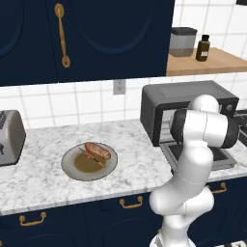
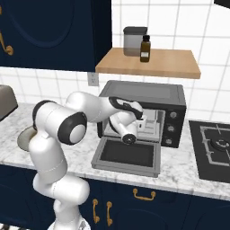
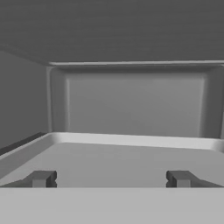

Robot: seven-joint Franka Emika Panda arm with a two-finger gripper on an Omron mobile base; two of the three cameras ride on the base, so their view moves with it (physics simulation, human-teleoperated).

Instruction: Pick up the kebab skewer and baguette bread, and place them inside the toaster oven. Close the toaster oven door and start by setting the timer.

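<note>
hand was at the mouth of the oven, pointing into the bare cavity; fingers spread wide, nothing between them. the arm reached in over the dropped door, which lay flat and open on the counter.

key relation: both food items lay well off to the arm's left, on the round plate, far from the hand. the baguette and skewer lay side by side, touching or nearly so, skewer on the near side. long axes of both ran diagonally, far-left to near-right in the left base view. judgement: the hand must back out of the oven and swing left across the counter, then turn so the fingers close across that diagonal, not along it.

surface: marble counter, plate shallow, so a low approach looked unobstructed. a silver toaster stood further left, apart from the plate. a shelf with a jar and bottle hung above the oven. stovetop to the right.

neither item loaded yet; door and timer steps remained.
</note>
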